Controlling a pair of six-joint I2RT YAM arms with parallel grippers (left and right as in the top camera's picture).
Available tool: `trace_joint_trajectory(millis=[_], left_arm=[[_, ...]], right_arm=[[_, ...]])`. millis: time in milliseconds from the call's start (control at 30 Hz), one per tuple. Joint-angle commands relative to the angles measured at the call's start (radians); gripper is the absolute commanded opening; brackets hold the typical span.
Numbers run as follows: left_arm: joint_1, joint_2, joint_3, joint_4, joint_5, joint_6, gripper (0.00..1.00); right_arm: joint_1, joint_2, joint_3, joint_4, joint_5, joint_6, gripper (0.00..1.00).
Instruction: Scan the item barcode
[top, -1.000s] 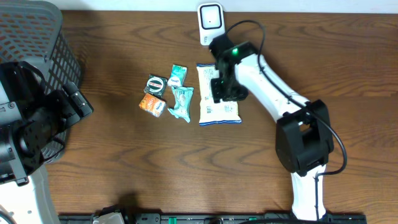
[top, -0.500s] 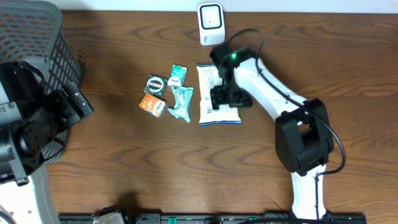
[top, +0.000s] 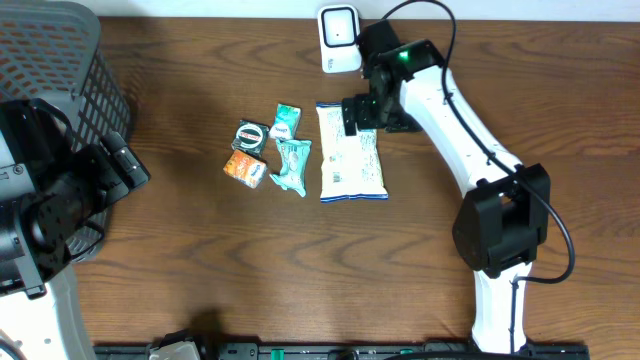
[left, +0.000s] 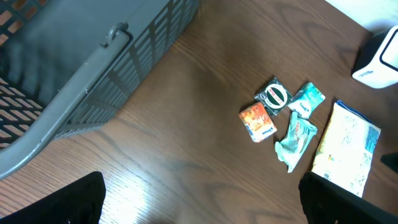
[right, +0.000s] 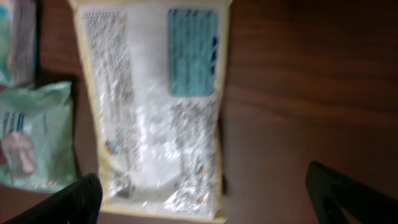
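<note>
R gripper (top: 370, 113): jaws spread wide, nothing held, over top end of white snack packet (top: 351, 152). Packet lies flat on table (top: 520, 90), text side up, near scanner (top: 338, 36), with small sachets (top: 292, 165) just to its left. L gripper (left: 200, 202): also wide and empty, by grey basket (top: 60, 60), well apart from packet.

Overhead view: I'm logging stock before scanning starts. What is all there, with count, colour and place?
Scanner: one, white, far edge, centre.
Bag: one, white with blue, centre, lying flat.
Teal packets: two, just left of bag.
Dark packet: one, left of teal packets.
Orange packet: one, beside dark packet, nearer side.
Basket: one, grey, far left corner.
Table: one, brown wood.
Left arm: one, black and white, left edge, jaws open.
Right arm: one, white and black, over bag's far end, jaws open.
</note>
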Motion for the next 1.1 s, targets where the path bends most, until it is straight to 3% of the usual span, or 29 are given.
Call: trace_joint_trajectory(millis=[0, 233, 400, 700, 867, 1067], left_arm=[[0.005, 0.000, -0.009, -0.003, -0.009, -0.002, 0.98], [0.005, 0.000, -0.009, -0.003, -0.009, -0.002, 0.97], [0.005, 0.000, -0.009, -0.003, -0.009, -0.002, 0.98], [0.005, 0.000, -0.009, -0.003, -0.009, -0.002, 0.98], [0.005, 0.000, -0.009, -0.003, -0.009, -0.002, 0.98], [0.005, 0.000, -0.009, -0.003, -0.009, -0.002, 0.98]], right_arm=[[-0.037, -0.019, 0.017, 0.037, 0.027, -0.064, 0.99], [-0.090, -0.010, 0.013, 0.079, 0.006, -0.073, 0.99], [-0.121, 0.020, 0.011, 0.119, -0.185, -0.168, 0.99], [-0.182, 0.081, 0.010, 0.116, -0.292, -0.169, 0.99], [-0.249, 0.136, 0.010, 0.100, -0.518, -0.258, 0.99], [-0.270, 0.205, 0.009, 0.064, -0.586, -0.267, 0.99]])
